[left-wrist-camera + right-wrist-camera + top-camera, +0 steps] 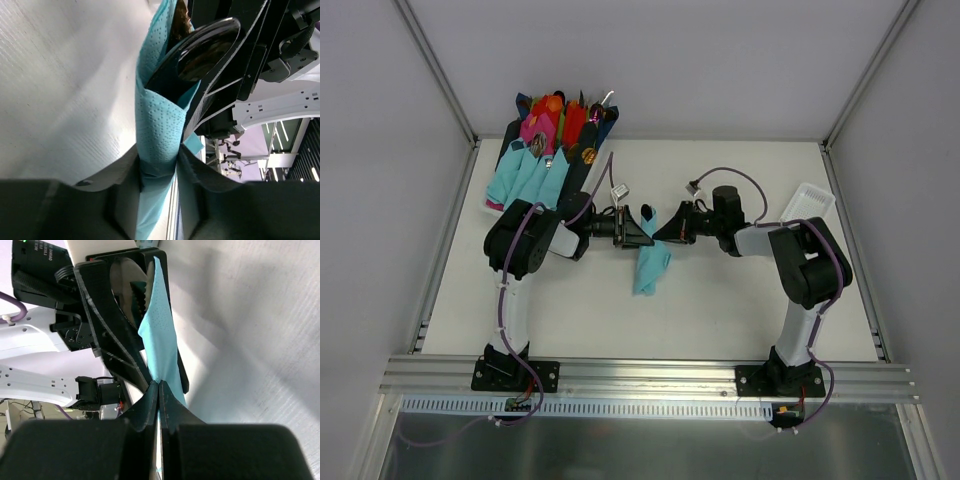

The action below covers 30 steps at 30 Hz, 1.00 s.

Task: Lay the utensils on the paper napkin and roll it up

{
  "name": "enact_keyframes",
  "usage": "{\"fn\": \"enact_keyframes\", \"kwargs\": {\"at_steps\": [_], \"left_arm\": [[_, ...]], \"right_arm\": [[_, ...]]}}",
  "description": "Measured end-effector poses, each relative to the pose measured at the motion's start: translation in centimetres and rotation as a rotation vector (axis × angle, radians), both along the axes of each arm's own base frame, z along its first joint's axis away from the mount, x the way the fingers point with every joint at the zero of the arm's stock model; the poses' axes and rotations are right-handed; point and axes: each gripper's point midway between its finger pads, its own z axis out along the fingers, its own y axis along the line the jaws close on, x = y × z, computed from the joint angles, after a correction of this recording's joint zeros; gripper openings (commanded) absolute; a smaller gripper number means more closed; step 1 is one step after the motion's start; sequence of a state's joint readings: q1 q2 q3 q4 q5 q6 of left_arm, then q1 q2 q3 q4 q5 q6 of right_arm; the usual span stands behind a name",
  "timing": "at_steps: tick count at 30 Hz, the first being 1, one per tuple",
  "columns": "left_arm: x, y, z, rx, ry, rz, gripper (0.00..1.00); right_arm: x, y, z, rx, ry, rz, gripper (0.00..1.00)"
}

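A paper napkin [650, 265] pinched from both sides
The left gripper [642, 228] and right gripper [665, 233] each squeeze it; a spoon [210, 45] pokes out one end

I see the paper napkin [161, 125] as thin teal paper, matt with an embossed dot pattern, the spoon [207, 47] bowl dark and glossy, mirror-smooth, the left gripper [159, 167] in matt black plastic, the table [60, 90] matt white, finely ribbed

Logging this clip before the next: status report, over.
Left gripper shut on napkin. Right gripper shut on napkin, facing it. Napkin wrapped round spoon, held between them. Pile of rolls far left, apart.
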State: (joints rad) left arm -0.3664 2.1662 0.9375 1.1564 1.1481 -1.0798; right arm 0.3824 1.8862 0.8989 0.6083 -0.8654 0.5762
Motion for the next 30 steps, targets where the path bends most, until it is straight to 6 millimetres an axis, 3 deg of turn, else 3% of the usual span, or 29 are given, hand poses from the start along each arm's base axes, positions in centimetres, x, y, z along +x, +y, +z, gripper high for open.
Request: {"fn": "enact_keyframes", "kwargs": {"at_steps": [10, 12, 13, 15, 16, 17, 20, 23, 26, 30], "left_arm": [[-0.6, 0.2, 0.6, -0.02, -0.026, -0.014, 0.03], [-0.6, 0.2, 0.9, -0.022, -0.031, -0.014, 0.0], [-0.7, 0.2, 0.9, -0.022, -0.031, -0.014, 0.0], [-0.7, 0.3, 1.1, -0.023, -0.034, -0.014, 0.0], [-0.8, 0.3, 1.2, -0.023, -0.033, -0.015, 0.0], [-0.8, 0.3, 1.4, -0.022, -0.033, -0.015, 0.0], [-1.0, 0.4, 1.8, -0.012, -0.024, -0.01, 0.0], [0.0, 1.2, 3.5, 0.0, -0.048, 0.039, 0.0], [0.9, 2.1, 6.1, 0.008, -0.109, 0.091, 0.0], [2.2, 3.2, 9.8, 0.029, -0.182, 0.177, 0.0]], "right_arm": [[-0.2, 0.0, 0.1, 0.007, 0.008, 0.007, 0.01], [-0.2, 0.1, 0.2, 0.012, 0.013, 0.011, 0.11], [-0.2, 0.1, 0.3, 0.014, 0.016, 0.011, 0.27], [0.0, 0.0, 0.6, 0.021, 0.026, 0.002, 0.41], [0.3, -0.1, 0.9, 0.026, 0.028, -0.007, 0.55], [0.5, -0.3, 1.3, 0.031, 0.031, -0.019, 0.57], [1.5, -1.5, 3.8, 0.053, 0.003, -0.07, 0.68], [2.2, -3.1, 7.7, 0.077, -0.073, -0.136, 0.71], [1.8, -4.1, 11.2, 0.085, -0.152, -0.184, 0.72], [-0.3, -4.2, 13.0, 0.049, -0.201, -0.212, 0.64]]}}
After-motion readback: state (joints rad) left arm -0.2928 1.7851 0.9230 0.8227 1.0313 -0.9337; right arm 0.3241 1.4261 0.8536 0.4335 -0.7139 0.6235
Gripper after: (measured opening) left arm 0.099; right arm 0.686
